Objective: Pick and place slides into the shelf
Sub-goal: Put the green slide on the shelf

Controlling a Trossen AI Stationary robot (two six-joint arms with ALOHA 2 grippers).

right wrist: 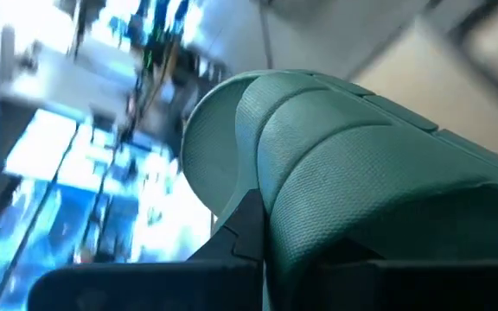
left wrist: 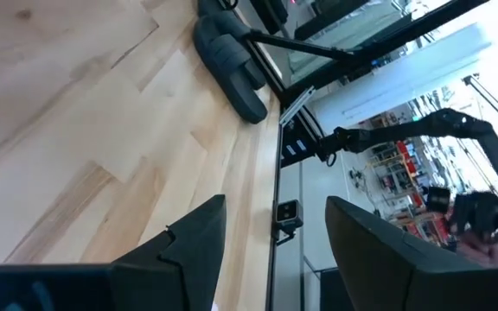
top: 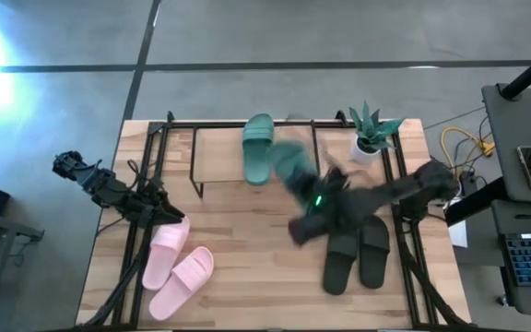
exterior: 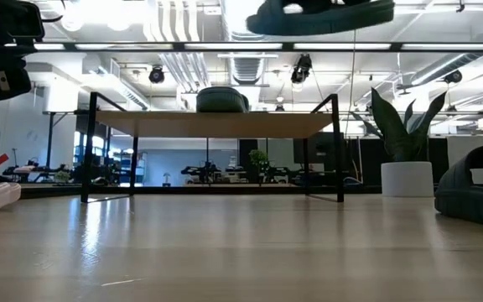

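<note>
One dark green slide point(top: 258, 148) lies sole down on the top board of the shelf point(exterior: 212, 124) at the table's far side. A second green slide point(top: 291, 168) hangs high over the table's middle, also at the top of the low view point(exterior: 321, 15), with my right gripper point(top: 307, 192) shut on it. My left gripper point(top: 175, 217) waits open near the left edge, just beyond the pink slides point(top: 178, 263). The black slides point(top: 358, 254) lie on the table at the near right. My right gripper holds the green slide by its wide strap point(right wrist: 318, 173). One dark finger point(right wrist: 247, 226) lies against the strap's edge; the slide hides the other finger. The slide is lifted clear, high above the table and the shelf's top board.
A potted plant point(top: 371, 134) stands near the table's far right corner. The shelf's thin black wire frame point(top: 196, 166) takes up only the middle of the table's far side. Bare wood lies between the pink and black slides point(top: 265, 277).
</note>
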